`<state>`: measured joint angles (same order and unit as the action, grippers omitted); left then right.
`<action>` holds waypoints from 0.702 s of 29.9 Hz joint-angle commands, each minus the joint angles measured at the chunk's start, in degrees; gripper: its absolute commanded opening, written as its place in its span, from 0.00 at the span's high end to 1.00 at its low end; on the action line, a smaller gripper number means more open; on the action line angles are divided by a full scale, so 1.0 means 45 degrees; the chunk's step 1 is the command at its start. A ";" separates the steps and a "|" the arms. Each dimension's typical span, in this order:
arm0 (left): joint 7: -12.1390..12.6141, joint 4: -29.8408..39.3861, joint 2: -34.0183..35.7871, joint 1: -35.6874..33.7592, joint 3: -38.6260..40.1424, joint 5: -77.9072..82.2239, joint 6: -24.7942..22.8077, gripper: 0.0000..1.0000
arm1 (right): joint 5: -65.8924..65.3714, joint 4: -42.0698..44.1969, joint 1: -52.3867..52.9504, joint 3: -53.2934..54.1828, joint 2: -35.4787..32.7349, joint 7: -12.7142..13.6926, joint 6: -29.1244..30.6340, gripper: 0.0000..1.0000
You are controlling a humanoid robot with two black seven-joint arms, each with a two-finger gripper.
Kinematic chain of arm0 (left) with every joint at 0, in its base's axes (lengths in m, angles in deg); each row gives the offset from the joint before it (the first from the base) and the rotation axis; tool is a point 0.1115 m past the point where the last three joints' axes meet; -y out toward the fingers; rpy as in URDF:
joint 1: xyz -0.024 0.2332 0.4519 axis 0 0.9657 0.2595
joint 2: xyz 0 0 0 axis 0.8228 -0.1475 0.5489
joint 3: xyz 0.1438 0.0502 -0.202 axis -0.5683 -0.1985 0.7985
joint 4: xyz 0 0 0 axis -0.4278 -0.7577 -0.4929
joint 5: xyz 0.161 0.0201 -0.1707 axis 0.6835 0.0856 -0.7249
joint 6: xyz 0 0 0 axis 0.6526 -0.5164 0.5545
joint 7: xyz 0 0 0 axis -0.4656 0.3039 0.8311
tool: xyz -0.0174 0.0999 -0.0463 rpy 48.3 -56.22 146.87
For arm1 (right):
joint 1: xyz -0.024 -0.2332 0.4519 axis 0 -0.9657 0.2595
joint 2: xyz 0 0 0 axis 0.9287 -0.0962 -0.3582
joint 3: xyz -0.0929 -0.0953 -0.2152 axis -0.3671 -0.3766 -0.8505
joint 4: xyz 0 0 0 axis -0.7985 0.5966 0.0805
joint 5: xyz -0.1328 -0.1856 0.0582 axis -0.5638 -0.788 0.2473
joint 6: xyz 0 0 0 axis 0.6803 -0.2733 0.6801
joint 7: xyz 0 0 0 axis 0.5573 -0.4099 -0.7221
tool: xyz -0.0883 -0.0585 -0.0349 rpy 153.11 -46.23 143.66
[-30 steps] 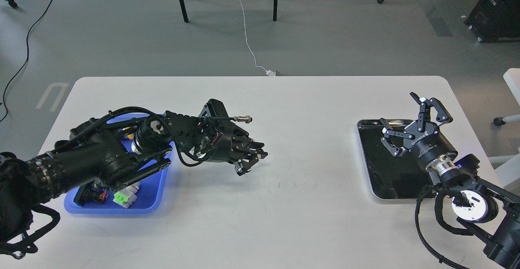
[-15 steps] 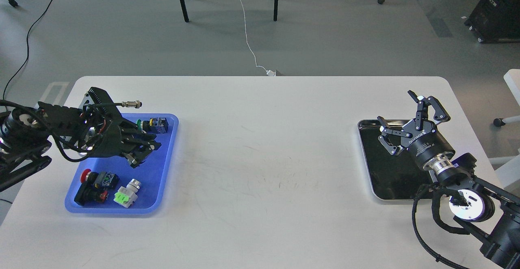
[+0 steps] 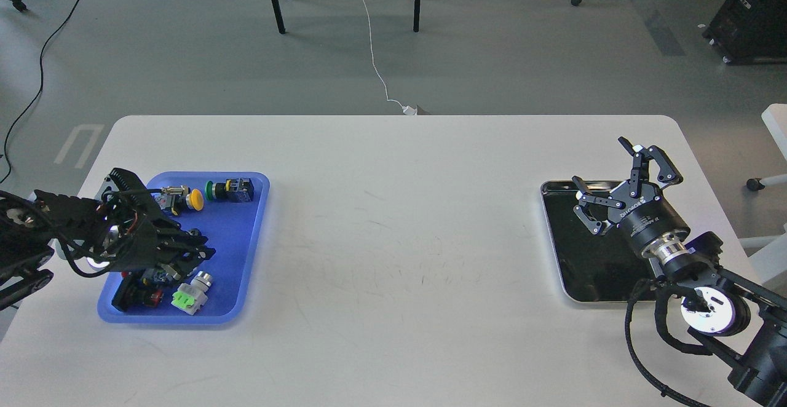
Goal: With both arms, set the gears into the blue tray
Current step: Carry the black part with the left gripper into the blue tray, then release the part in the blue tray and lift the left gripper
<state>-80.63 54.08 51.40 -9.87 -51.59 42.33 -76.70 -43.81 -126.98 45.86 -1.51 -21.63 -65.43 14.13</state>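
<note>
Blue tray (image 3: 246, 235) sits under my left gripper (image 3: 200, 256), fingers too dark to tell if closed. Right gripper (image 3: 615, 179) spread wide over silver tray (image 3: 569, 284). Gears not visible; right arm likely nearer.

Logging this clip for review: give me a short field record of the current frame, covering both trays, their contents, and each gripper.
surface: white table
left tray: flat bright-blue plastic tray, holding push-button switches, including a yellow-capped switch and a green-tabbed switch
right tray: shiny silver metal tray with dark inside
gears: none can be made out
left gripper: low over the blue tray, fingers not separable
right gripper: open, above the silver tray, holding nothing
</note>
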 commanded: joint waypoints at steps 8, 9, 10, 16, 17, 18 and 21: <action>-0.0001 -0.0373 -0.0170 -0.0012 0.0028 -0.0019 0.0067 0.33 | 0.0001 -0.0001 -0.0022 -0.0001 0.0013 0.0000 0.0001 0.03; -0.0001 -0.0373 -0.0112 -0.0012 0.0028 -0.0058 0.0067 0.25 | 0.0001 -0.0001 -0.0002 -0.0001 0.0013 0.0000 0.0001 0.03; -0.0001 -0.0354 -0.0053 -0.0012 0.0048 -0.0059 0.0067 0.21 | 0.0001 -0.0001 -0.0022 -0.0001 -0.0007 0.0000 0.0001 0.03; -0.0001 0.0250 0.0299 -0.0090 0.1822 -0.0993 -0.0167 0.16 | 0.0001 -0.0001 -0.0002 0.0018 -0.0007 0.0000 0.0001 0.03; -0.0001 0.0329 0.0338 -0.0110 0.2096 -0.1460 -0.0206 0.16 | 0.0001 -0.0021 0.0017 -0.0001 -0.0007 0.0000 0.0001 0.03; -0.0001 0.0407 0.0338 -0.0110 0.2408 -0.2277 -0.0226 0.15 | 0.0001 -0.0002 0.0017 0.0018 -0.0007 0.0000 0.0001 0.03; -0.0001 0.0544 0.0300 -0.0071 0.2879 -0.5884 -0.0130 0.10 | 0.0001 -0.0001 0.0134 -0.0001 -0.0007 0.0000 0.0001 0.03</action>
<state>-80.62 55.84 52.86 -10.35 -40.70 29.43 -77.62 -43.81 -127.01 46.04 -1.51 -21.66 -65.43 14.13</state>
